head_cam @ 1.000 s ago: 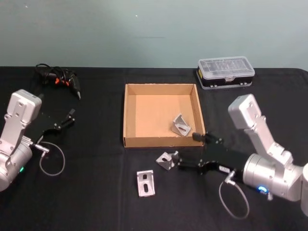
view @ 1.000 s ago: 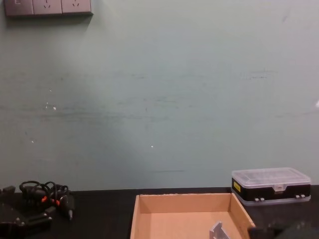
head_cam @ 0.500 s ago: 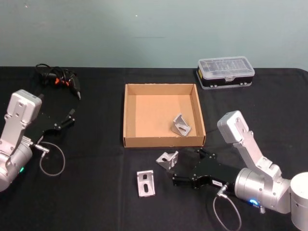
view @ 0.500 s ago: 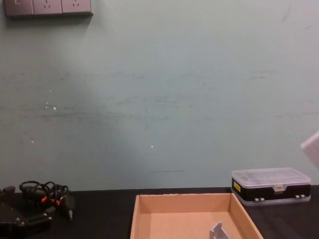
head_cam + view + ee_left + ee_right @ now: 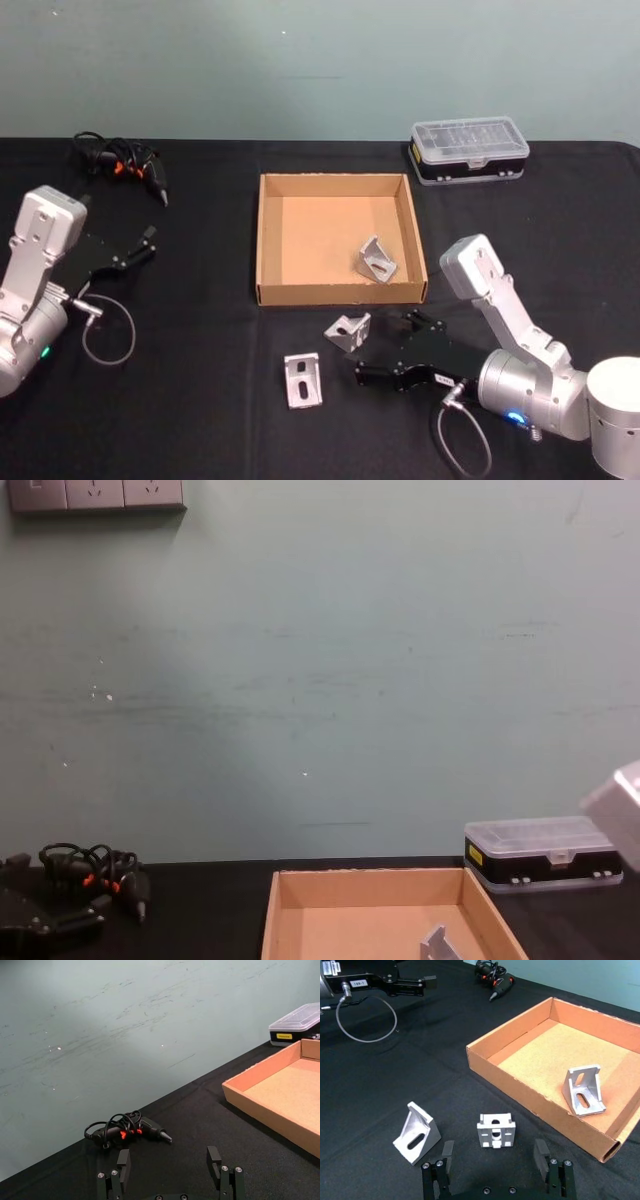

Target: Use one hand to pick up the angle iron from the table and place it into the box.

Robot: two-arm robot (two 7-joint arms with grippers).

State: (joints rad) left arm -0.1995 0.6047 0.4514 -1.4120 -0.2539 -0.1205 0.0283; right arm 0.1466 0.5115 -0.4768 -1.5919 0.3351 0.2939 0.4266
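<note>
Approach step: the right gripper point(image 5: 493, 1150) hovers low, fingers spread, facing the angle iron point(image 5: 496, 1130) on the table point(image 5: 200, 400) just before the box point(image 5: 266, 240) (another bracket point(image 5: 376, 260) lies inside), seemingly not touching. Next: ease forward, pinch. Left gripper point(image 5: 169, 1157) sits far left, spread.

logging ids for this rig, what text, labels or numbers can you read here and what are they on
No text reads for certain.
White label on the parked left gripper: dark characters, too blurred to read.
Yellow sticker on the black case: too small to read.
Small white strip on the right gripper, which is low in front of the box: too small to read.
</note>
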